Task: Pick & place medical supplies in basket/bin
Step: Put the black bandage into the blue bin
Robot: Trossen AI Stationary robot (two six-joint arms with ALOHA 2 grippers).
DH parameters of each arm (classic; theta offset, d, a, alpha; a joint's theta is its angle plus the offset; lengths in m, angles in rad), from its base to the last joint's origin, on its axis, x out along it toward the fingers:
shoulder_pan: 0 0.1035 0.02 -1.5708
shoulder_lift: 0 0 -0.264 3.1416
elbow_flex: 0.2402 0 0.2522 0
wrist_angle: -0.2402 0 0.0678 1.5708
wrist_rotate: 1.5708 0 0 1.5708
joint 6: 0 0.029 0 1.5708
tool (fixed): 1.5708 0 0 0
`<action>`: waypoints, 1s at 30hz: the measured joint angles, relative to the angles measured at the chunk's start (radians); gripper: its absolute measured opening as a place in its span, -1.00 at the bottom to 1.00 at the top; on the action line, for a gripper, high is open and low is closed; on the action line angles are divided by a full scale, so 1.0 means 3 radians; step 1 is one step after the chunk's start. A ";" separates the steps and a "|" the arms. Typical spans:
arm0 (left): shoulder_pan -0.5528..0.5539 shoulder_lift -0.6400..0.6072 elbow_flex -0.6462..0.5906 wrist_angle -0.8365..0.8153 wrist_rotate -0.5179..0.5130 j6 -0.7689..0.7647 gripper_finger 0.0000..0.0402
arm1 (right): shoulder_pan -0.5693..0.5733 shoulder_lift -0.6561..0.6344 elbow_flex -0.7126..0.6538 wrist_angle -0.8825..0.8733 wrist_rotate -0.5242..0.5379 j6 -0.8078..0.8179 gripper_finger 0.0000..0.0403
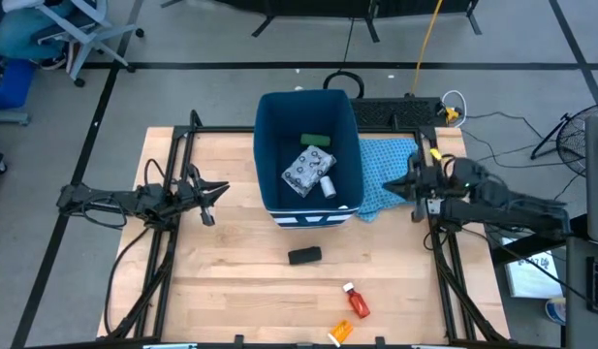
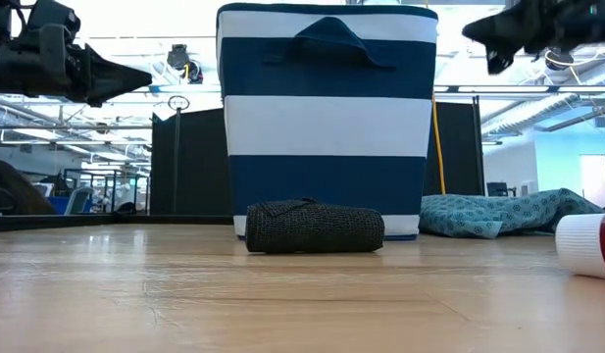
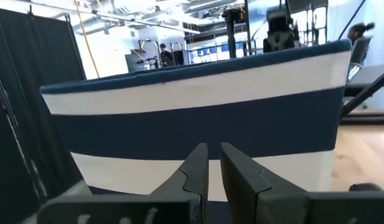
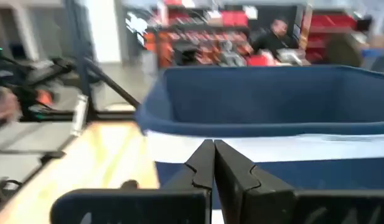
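Blue bin [image 1: 309, 118] with white stripes stands at the table's [image 1: 231, 291] far middle. Inside it: green box [image 1: 316, 141], white patterned packet [image 1: 305, 169], small white bottle [image 1: 328, 185] just beside the packet.

Black piece [image 1: 304, 256] lies on the table in front of the bin, apart from it; the low view shows it lying flat just ahead of the bin's striped front. Red bottle [image 1: 356, 301] with white cap lies nearer the front edge, right of the black piece. Orange bottle [image 1: 339, 332] sits at the front edge, near the red one. Light blue cloth [image 1: 388, 167] lies to the right of the bin, touching its side.

Left gripper [image 1: 217, 191] hangs above the table left of the bin, fingers nearly together with a narrow gap, holding nothing. Right gripper [image 1: 399, 183] hangs over the cloth at the bin's right side, fingers closed tight, empty.
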 joint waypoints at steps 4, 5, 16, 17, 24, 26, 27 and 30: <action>0.0000 0.0000 0.0000 0.0000 0.0029 -0.0206 -0.77 | 0.0016 -0.0043 -0.0542 0.0768 -0.0106 0.0030 -1.00; 0.0001 0.0000 0.0000 0.0000 0.0029 -0.0205 -0.77 | 0.0016 -0.0042 -0.0652 0.0926 -0.0081 0.0030 -1.00; -0.0039 -0.0001 0.0003 0.0426 0.0732 -0.0495 -0.77 | 0.0010 -0.0040 -0.1193 0.1745 0.0002 0.0028 -1.00; -0.0051 0.0000 0.0003 0.0448 0.0817 -0.0494 -0.77 | 0.0010 -0.0039 -0.1195 0.1716 0.0002 0.0004 -1.00; -0.0267 0.0235 0.0076 0.0733 0.0813 -0.0308 -0.77 | 0.0010 -0.0039 -0.1200 0.1722 0.0002 -0.0162 -1.00; -0.0380 0.0439 0.0140 0.0891 0.0815 -0.0183 -0.77 | 0.0010 -0.0039 -0.1202 0.1720 0.0002 -0.0181 -1.00; -0.0438 0.0563 0.0181 0.0974 0.0815 -0.0133 -0.77 | 0.0010 -0.0039 -0.1202 0.1720 0.0002 -0.0188 -1.00; -0.0624 0.1038 0.0416 0.1035 0.0731 -0.0042 -0.77 | 0.0010 -0.0039 -0.1203 0.1720 0.0002 -0.0260 -1.00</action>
